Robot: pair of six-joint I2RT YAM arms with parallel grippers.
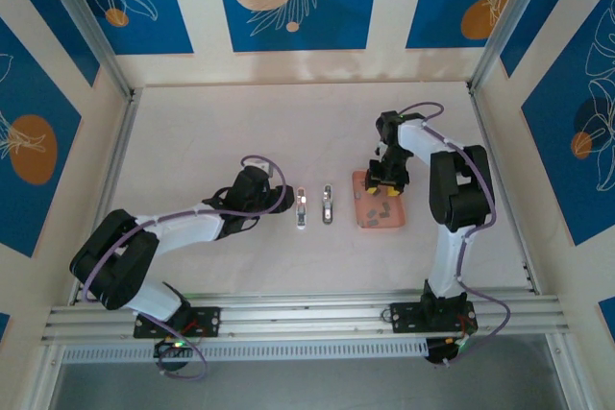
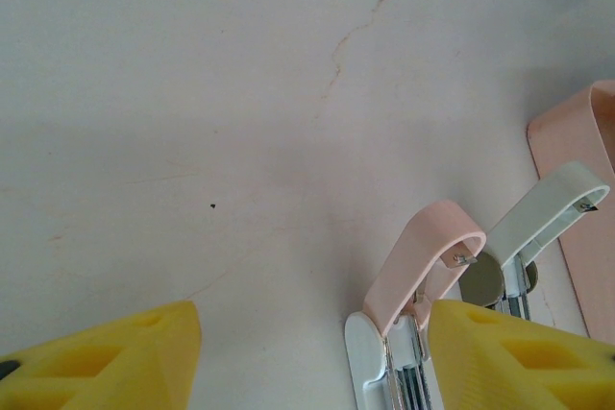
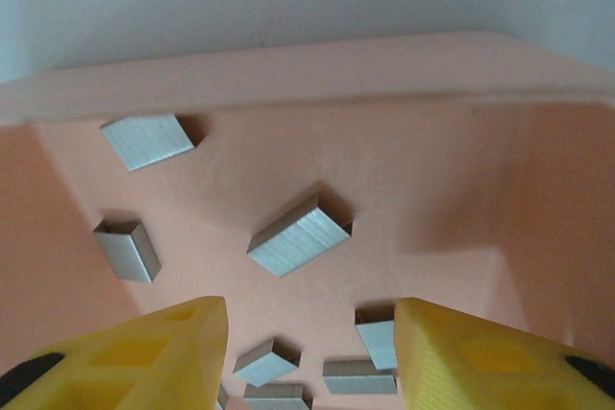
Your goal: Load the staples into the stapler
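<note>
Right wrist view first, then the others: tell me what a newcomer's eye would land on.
Grey staples lie scattered in the salmon-pink tray, with the right gripper open low over them. Near the table's middle, a pink stapler and a white stapler lie flipped open side by side, close to the open left gripper.

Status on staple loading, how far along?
Done: the pink-lidded stapler and the white-lidded stapler both lie with lids swung up.
In hand: the right gripper, open, hovers low over the staples in the pink tray, none gripped. The left gripper is open with one finger by the pink-lidded stapler's base.
Left: grip a strip, carry it over, seat it, close the lid.
</note>
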